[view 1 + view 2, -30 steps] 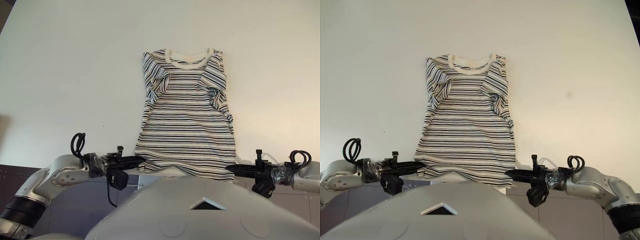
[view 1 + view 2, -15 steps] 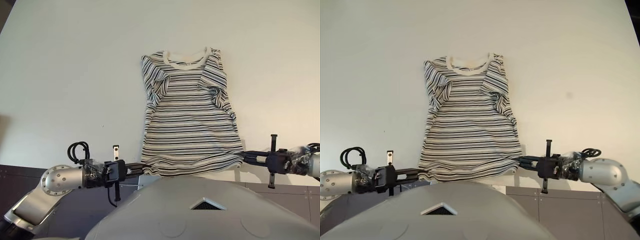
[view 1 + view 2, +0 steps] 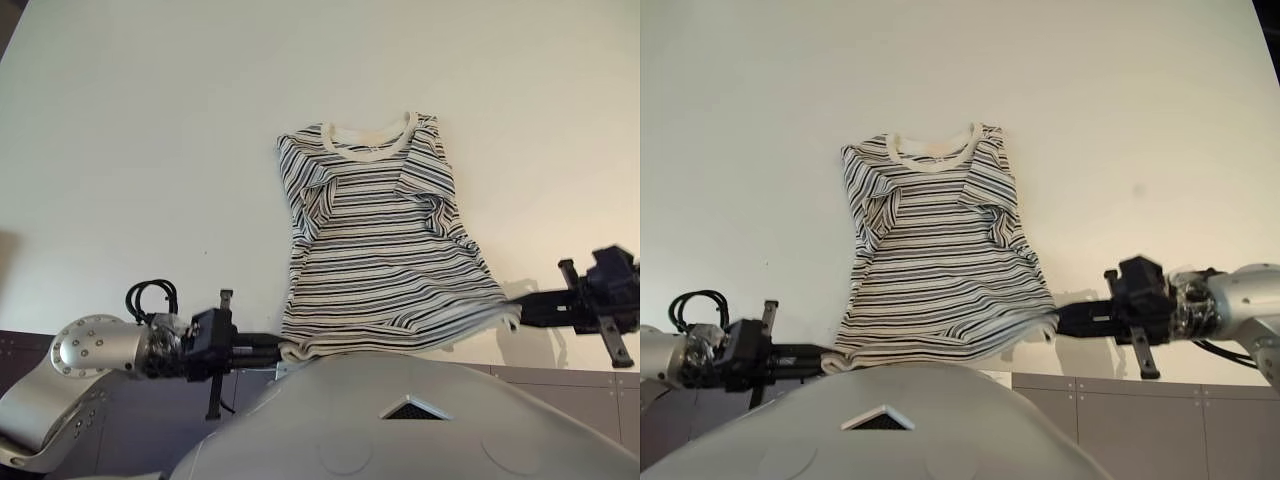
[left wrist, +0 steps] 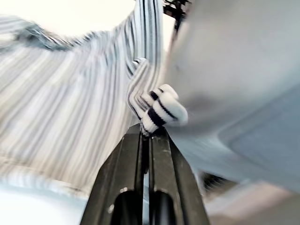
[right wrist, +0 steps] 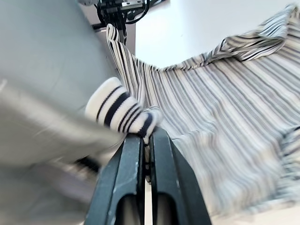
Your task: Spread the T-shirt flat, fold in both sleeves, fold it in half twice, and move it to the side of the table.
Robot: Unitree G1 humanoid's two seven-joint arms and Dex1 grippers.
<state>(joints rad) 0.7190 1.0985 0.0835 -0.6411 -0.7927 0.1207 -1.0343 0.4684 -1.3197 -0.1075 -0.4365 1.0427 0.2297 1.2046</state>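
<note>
**Change.** Compared with one second ago, the left gripper (image 3: 276,346) sits higher at the near left hem corner. The near hem of the T-shirt (image 3: 385,250) no longer drapes over the table edge and is drawn taut between the two grippers. The right gripper (image 3: 516,312) has travelled up and out to the right, and the right hem corner has come off the surface with it.

**Surroundings.** The white table (image 3: 130,150) carries the garment. Grey panels (image 3: 560,400) run below its near edge. A small dark spot (image 3: 1135,188) marks the table to the left of the shirt, well apart from it.

**Position of the garment.** The T-shirt lies on the table right of centre, collar at the far end, with both sleeves folded onto the chest.
- Left: the gripper's fingers (image 4: 133,154) are pressed together on a bunched fold of striped hem, above the near table edge.
- Right: the gripper's fingers (image 5: 161,159) are clamped on the opposite hem corner. This corner is raised above the table and casts a shadow beneath it.
</note>
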